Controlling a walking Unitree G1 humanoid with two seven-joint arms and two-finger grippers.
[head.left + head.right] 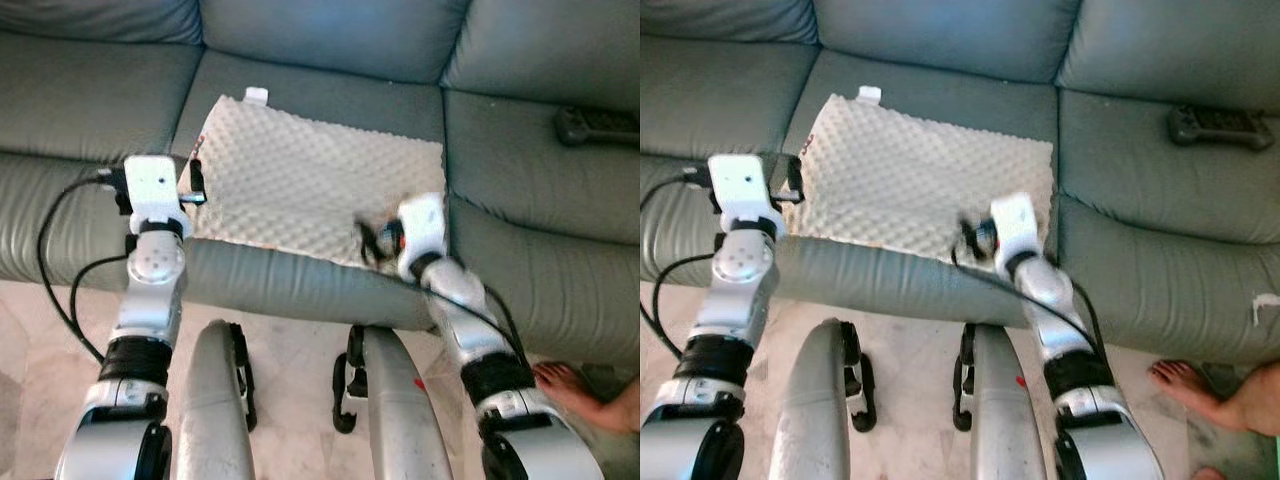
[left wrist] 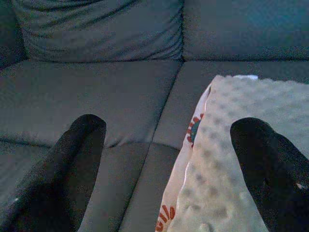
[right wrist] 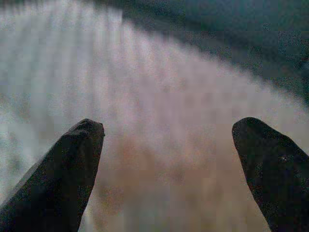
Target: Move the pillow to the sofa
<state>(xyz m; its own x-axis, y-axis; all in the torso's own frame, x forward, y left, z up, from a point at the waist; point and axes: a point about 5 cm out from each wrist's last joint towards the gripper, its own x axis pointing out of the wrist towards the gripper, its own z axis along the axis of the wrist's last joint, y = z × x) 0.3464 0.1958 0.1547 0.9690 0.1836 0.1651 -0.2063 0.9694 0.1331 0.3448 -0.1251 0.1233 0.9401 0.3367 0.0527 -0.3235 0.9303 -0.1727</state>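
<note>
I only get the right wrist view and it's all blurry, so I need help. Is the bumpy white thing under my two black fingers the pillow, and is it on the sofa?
Observer: Yes. Your right hand is at the front right corner of the pillow, which lies flat on the middle seat of the sofa.
Operator: Where is my other hand?
Observer: The left hand is open at the pillow's left edge, with one finger over the pillow and the other over the bare seat.
Operator: Is anything else on the sofa?
Observer: A black controller lies on the right seat, apart from the pillow.
</note>
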